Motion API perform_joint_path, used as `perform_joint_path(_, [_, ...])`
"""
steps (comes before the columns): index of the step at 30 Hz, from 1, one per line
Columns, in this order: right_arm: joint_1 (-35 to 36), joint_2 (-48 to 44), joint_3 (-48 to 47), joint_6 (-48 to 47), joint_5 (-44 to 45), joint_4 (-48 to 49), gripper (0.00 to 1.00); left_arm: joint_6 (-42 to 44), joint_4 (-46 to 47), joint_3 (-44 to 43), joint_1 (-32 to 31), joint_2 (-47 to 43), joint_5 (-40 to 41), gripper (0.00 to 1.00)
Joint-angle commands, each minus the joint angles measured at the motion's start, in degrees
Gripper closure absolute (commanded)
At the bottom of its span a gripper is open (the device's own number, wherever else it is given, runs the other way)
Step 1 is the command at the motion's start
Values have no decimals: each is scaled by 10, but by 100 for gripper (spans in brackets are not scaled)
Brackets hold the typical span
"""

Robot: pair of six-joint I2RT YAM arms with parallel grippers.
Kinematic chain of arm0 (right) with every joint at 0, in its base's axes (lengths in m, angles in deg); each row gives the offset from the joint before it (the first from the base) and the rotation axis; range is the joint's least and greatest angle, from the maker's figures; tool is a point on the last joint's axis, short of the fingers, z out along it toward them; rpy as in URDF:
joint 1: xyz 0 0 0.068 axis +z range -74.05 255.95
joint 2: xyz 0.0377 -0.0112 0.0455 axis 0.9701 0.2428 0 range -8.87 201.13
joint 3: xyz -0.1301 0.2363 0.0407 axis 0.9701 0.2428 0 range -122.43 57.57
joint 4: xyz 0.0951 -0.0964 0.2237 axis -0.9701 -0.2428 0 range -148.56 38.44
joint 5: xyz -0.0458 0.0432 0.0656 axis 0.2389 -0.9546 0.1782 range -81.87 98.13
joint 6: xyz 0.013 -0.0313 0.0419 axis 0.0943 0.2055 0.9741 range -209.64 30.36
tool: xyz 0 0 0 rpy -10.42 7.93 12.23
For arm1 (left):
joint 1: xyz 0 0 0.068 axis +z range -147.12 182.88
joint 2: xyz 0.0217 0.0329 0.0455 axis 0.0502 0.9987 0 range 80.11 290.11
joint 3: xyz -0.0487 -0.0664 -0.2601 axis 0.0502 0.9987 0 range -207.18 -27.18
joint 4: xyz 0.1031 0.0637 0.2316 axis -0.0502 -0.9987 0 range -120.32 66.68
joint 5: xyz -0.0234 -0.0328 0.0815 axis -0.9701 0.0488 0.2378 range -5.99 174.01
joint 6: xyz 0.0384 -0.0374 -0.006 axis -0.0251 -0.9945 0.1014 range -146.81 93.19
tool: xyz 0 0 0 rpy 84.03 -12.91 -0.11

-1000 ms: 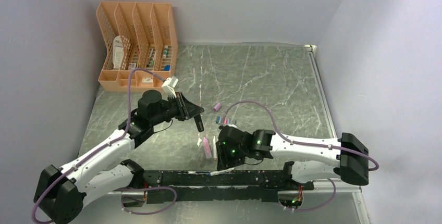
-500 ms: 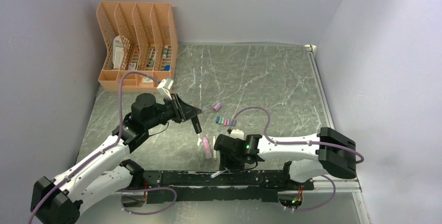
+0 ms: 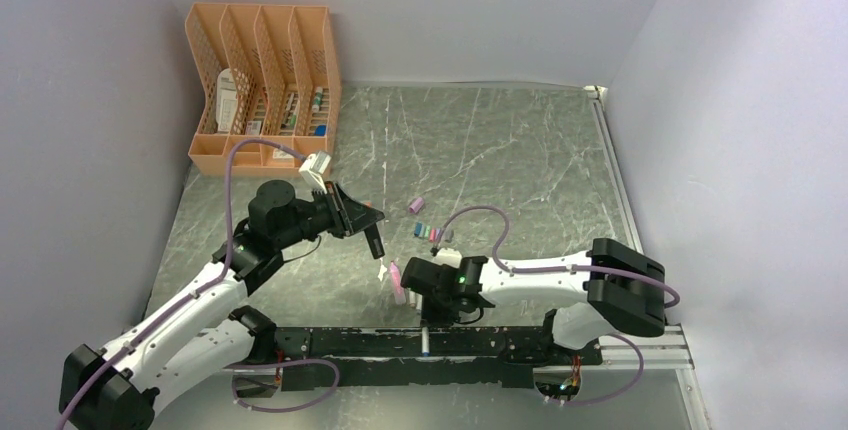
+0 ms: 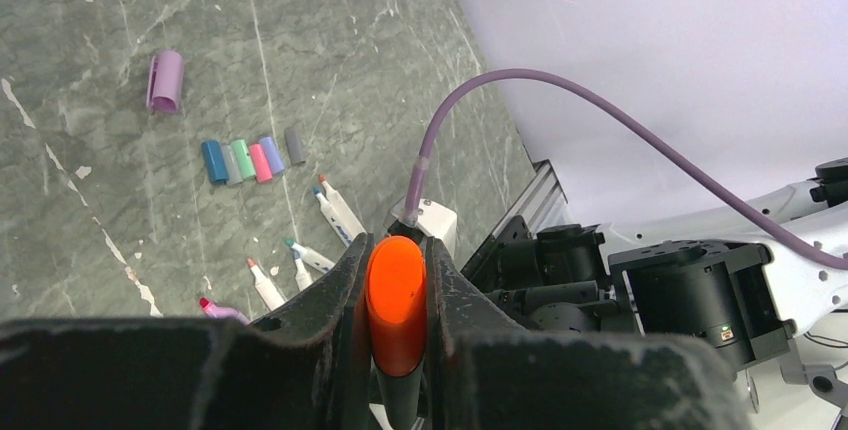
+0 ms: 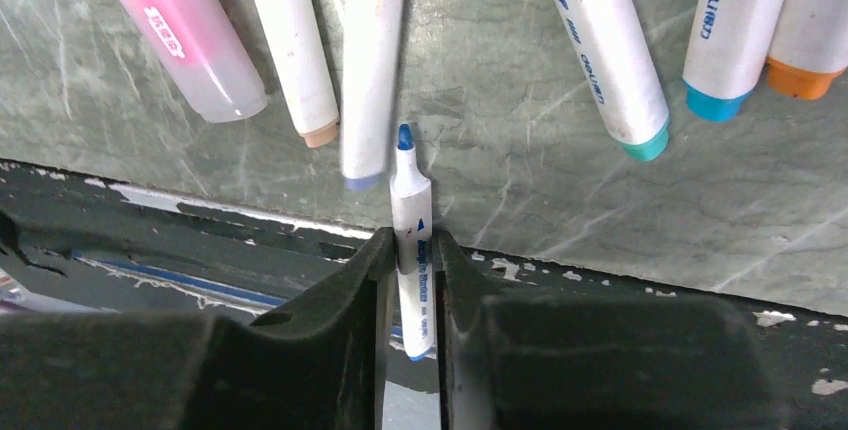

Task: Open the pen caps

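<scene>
My left gripper (image 4: 397, 250) is shut on a dark marker by its chunky orange cap (image 4: 397, 300), held above the table (image 3: 372, 235). Loose pen caps lie below it: a pale purple one (image 4: 165, 80) and a row of blue (image 4: 214, 161), teal (image 4: 243, 159), pink (image 4: 260, 162) and grey (image 4: 295, 145). My right gripper (image 5: 410, 242) is shut on a thin white pen with a bare blue tip (image 5: 410, 200), over the black rail at the near edge (image 3: 425, 322). Uncapped white barrels (image 5: 600, 40) and a pink one (image 5: 175, 30) lie just beyond it.
An orange file organizer (image 3: 262, 90) stands at the back left against the wall. The black rail (image 3: 330, 342) runs along the near edge between the arm bases. A purple cable (image 4: 560, 100) arcs over the right arm. Walls close in left, back and right.
The right arm swung left toward the near rail and its jaws closed on the blue-tipped pen. The left gripper drifted slightly left, still holding the orange-capped marker.
</scene>
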Motion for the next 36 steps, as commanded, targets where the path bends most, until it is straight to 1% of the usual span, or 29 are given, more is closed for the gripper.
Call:
perform_joint_path(1, [0, 18, -8, -6, 17, -9, 85, 1, 24, 8, 9, 2, -25, 93])
perform_joint_path(3, [3, 12, -18, -11, 20, -25, 90, -1, 28, 11, 13, 2, -28, 93])
perform_joint_path(5, [9, -4, -32, -13, 25, -49, 92, -2, 31, 12, 14, 5, -31, 93])
perform_joint_path(9, [10, -41, -87, -30, 68, -137, 93, -2, 32, 13, 17, 8, -29, 93])
perform_joint_path(13, [-32, -36, -138, -88, 105, -190, 93, 1, 29, 9, 19, 14, -26, 93])
perform_joint_path(17, [-91, -13, -141, -158, 111, -177, 93, 2, 29, 3, 21, 26, -29, 93])
perform_joint_path(21, [-125, 20, -142, -219, 122, -163, 93, 5, 23, -4, 22, 30, -26, 93])
perform_joint_path(25, [-138, 45, -146, -254, 122, -136, 93, 4, 21, -10, 23, 34, -24, 93])
perform_joint_path(30, [-139, 68, -153, -271, 114, -114, 93, 1, 17, -13, 23, 36, -20, 93])
perform_joint_path(36, [-133, 66, -145, -292, 98, -82, 88, -8, 33, -6, 23, 45, -24, 93])
